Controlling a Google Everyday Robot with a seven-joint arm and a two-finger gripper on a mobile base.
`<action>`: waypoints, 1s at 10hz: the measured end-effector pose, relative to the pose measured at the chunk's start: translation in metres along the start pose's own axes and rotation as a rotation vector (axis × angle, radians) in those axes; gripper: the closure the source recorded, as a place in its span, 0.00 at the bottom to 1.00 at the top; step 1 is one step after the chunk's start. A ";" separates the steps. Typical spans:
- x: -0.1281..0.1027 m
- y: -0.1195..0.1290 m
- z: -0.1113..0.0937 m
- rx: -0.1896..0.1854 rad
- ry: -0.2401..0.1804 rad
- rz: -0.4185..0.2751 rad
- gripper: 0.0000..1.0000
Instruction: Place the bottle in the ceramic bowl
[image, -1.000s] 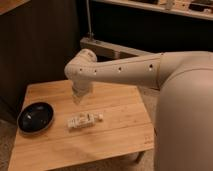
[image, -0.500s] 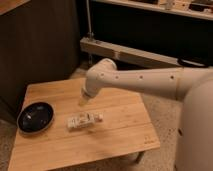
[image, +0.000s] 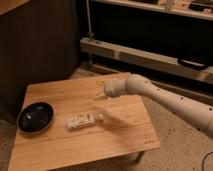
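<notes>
The bottle (image: 82, 120) lies on its side on the wooden table (image: 120, 132), its white cap pointing right. The glossy black ceramic bowl (image: 36, 116) sits at the table's left edge, a short gap left of the bottle, with nothing in it. My white arm reaches in from the right. Its gripper (image: 100, 94) hangs over the middle of the table, above and to the right of the bottle and apart from it. It holds nothing that I can see.
A dark wooden cabinet (image: 40, 45) stands behind the table on the left. A low metal rail and shelf (image: 150, 55) run along the back. Speckled floor (image: 175, 150) lies to the right of the table.
The arm has swung to the right and drawn back, so the gripper now sits farther right over the table. The bottle and the bowl have not moved.
</notes>
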 end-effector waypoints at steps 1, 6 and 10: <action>0.007 -0.015 -0.015 0.058 -0.045 -0.024 0.35; -0.009 -0.016 -0.012 -0.046 -0.016 -0.076 0.35; -0.039 0.019 0.018 -0.359 0.116 -0.183 0.35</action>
